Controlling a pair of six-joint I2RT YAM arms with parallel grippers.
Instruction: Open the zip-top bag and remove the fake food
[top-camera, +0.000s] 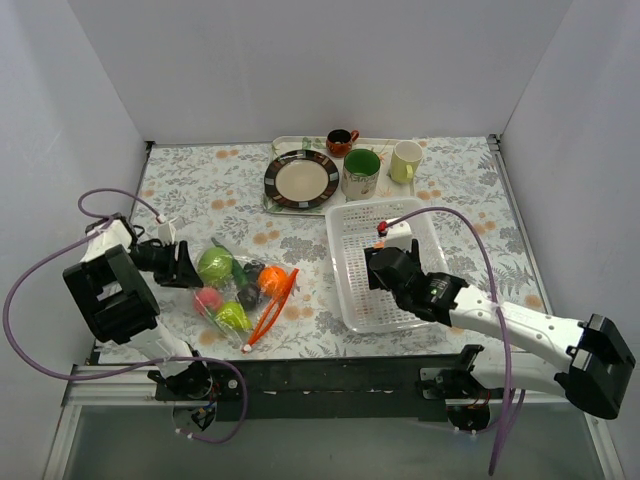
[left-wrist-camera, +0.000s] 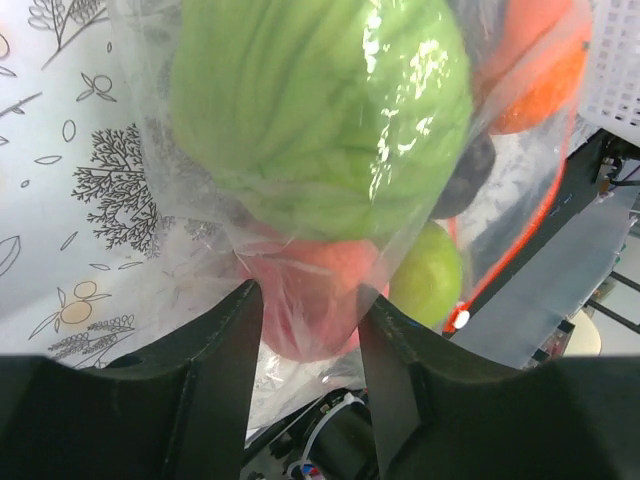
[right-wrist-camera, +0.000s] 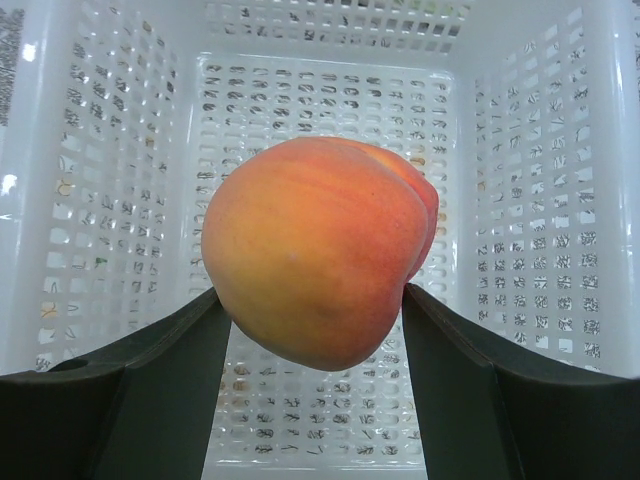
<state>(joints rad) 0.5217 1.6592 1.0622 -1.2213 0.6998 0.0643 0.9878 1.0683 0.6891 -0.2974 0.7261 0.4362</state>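
**Item 1, zip-top bag** (top-camera: 246, 292). It is clear crinkled film. I see it on the floral table (top-camera: 450, 200), left of centre, between the left gripper (top-camera: 185, 265) and the white lattice basket (top-camera: 333, 250).
- Contents through the plastic: green cabbage-like piece, dark round piece (top-camera: 250, 272), orange (top-camera: 272, 282), pink-red fruit (top-camera: 207, 300) and yellow-green pear (top-camera: 232, 317).
- The orange-red zip strip (top-camera: 272, 308) edges the right side. It shows as two thin strands slightly parted.

**Orientation.**
- The closed end points left, at the left gripper, and the mouth faces right, toward the basket.
- The strip slants, with its far end nearer the basket and its near end toward the table's front edge.
- The fruit lies in a clump along much the same slant.

**Item 2, left gripper.** On my wrist feed its fingers (left-wrist-camera: 232, 345) stand partly apart. Bag film and the pink-red fruit fill the gap. I cannot tell whether they are pressing.

**Item 3, right gripper** (right-wrist-camera: 315, 300). It is clamped on a peach (right-wrist-camera: 315, 265), which is orange blushing pink and touches both fingers. It is held above the basket floor.
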